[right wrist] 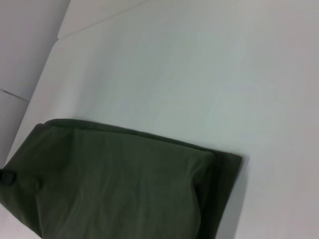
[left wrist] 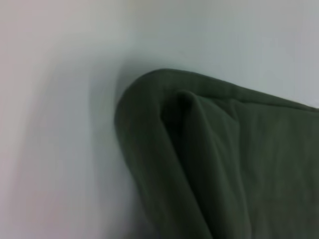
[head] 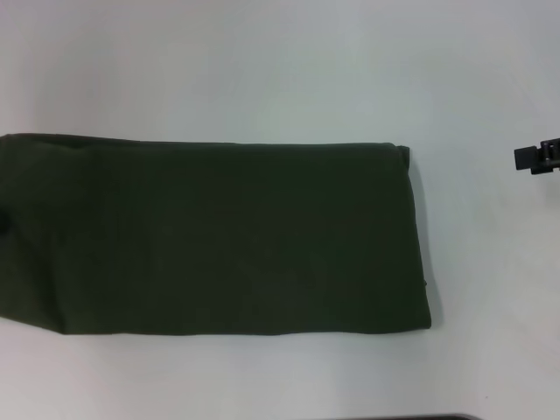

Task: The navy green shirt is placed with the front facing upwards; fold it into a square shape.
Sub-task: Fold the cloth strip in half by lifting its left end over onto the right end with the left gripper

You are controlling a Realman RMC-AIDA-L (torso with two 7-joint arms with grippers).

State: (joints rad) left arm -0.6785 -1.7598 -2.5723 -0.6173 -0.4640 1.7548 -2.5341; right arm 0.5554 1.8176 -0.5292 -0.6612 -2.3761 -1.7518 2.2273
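Folded navy green shirt (right wrist: 119, 184) flat on white table (right wrist: 199, 74).

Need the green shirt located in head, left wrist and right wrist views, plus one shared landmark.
Head: the navy green shirt lies as a folded band from the left edge to right of centre.
Left wrist: a rounded folded corner of it fills the lower right.
Right wrist: it fills the lower left.
Shared landmark: the white table, bare around the shirt in all three.

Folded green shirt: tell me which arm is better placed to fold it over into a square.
Probably the left. Its wrist camera sits right over a folded corner of the green shirt, which runs off the head view's left edge. The right gripper hangs off the shirt's right end, over bare white table.
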